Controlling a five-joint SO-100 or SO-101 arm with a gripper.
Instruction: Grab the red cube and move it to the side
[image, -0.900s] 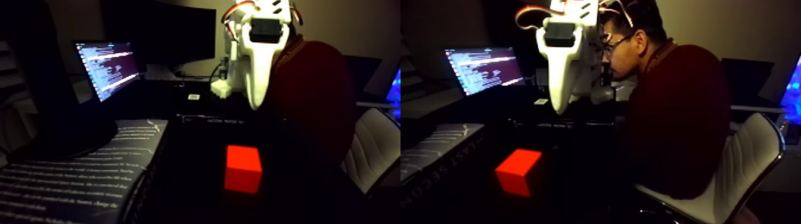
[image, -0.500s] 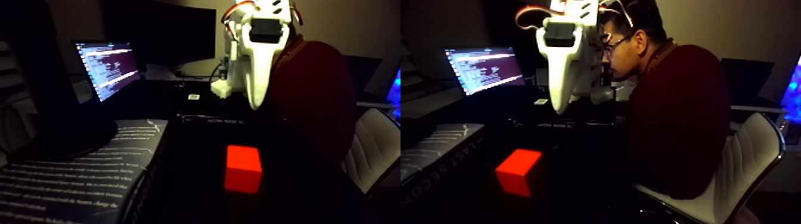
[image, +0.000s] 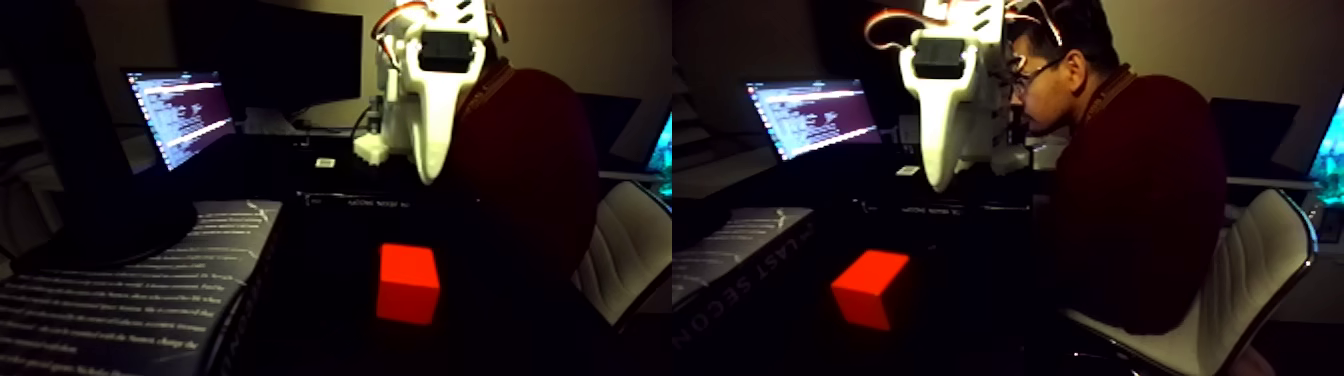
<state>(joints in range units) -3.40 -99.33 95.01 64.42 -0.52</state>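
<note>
Red cube (image: 408, 284) sits alone on the dark table (image: 330, 330), near the camera, well apart from everything. The white gripper (image: 431, 178) hangs high and farther back, holding nothing; fingers look pressed into one point, but honestly I can't tell for sure in this light. Best move I'd guess: spread the fingers wide first, come straight down over the cube, square up with its flat faces, then squeeze. Watch the book (image: 130, 290) on the left when sliding sideways. A person (image: 1130, 200) sits behind. No containers anywhere, so nothing to report there
</note>
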